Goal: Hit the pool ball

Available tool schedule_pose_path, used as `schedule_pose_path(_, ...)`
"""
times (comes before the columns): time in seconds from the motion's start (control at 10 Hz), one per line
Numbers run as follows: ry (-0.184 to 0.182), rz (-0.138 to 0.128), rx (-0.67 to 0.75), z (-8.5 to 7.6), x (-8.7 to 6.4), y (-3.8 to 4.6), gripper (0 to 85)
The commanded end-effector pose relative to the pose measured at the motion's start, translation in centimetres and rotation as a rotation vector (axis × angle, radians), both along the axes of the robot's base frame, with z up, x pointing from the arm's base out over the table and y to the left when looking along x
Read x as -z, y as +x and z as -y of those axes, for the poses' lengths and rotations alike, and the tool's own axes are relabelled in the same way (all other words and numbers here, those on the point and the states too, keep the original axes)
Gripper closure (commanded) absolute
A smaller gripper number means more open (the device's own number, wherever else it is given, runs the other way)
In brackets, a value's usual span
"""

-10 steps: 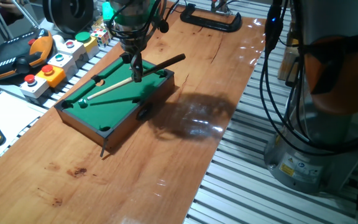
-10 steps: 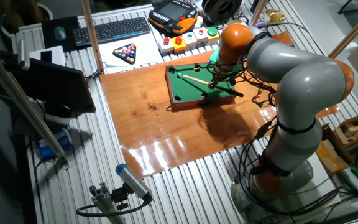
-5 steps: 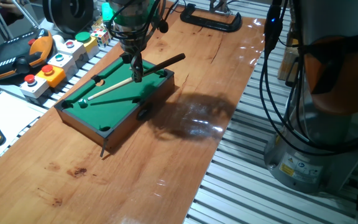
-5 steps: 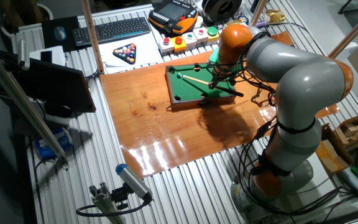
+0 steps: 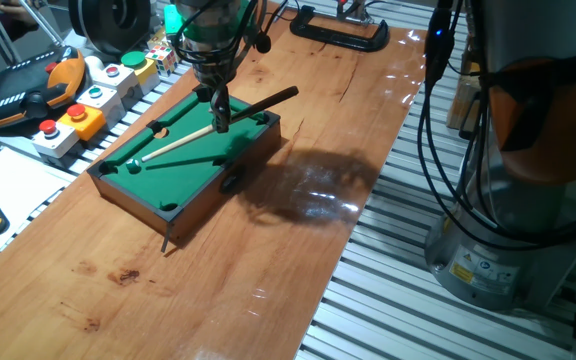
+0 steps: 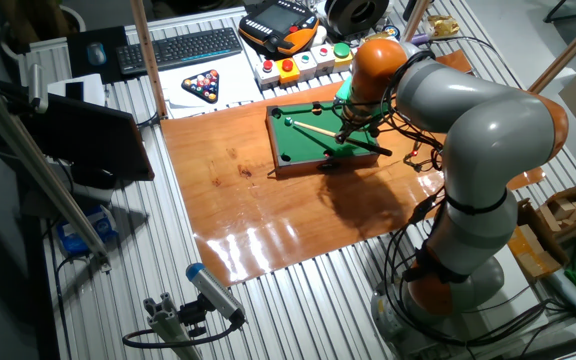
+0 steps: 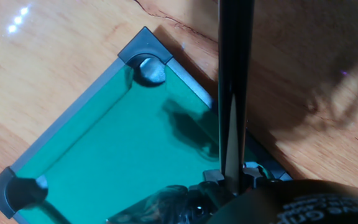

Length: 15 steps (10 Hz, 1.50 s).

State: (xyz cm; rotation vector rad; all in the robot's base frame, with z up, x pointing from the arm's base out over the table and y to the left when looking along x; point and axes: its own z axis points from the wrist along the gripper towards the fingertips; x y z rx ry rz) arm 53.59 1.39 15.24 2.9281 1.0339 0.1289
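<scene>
Wooden cue (image 5: pixel 183 139) gripped in claw (image 5: pixel 221 118) over green felt (image 5: pixel 183 160)

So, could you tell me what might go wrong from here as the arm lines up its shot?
1. The cue is long and thin, and the hand grips it well back from the tip, so it could pivot or slip on contact and miss.
2. The dark butt end overhangs the rail of the mini pool table; a low stroke might catch the rail and shove the table along the wooden board.
3. A small ball can be made out near the tip, but the aim could be off.
</scene>
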Motion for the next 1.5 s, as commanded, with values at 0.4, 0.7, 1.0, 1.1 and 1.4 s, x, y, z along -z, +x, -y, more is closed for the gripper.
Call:
schedule_pose_path(0.4, 0.001, 0.001, -0.003, -0.1, 0.0, 0.07, 84.0)
schedule_pose_path(0.7, 0.006, 0.006, -0.003, -0.2, 0.2, 0.26, 84.0)
schedule_pose_path(1.0, 0.015, 0.037, 0.009, -0.9, 1.1, 0.87, 84.0)
schedule_pose_path(1.1, 0.016, 0.049, 0.019, -1.4, 1.4, 1.39, 84.0)
schedule_pose_path(1.4, -0.003, 0.035, 0.003, -0.9, 0.7, 1.41, 84.0)
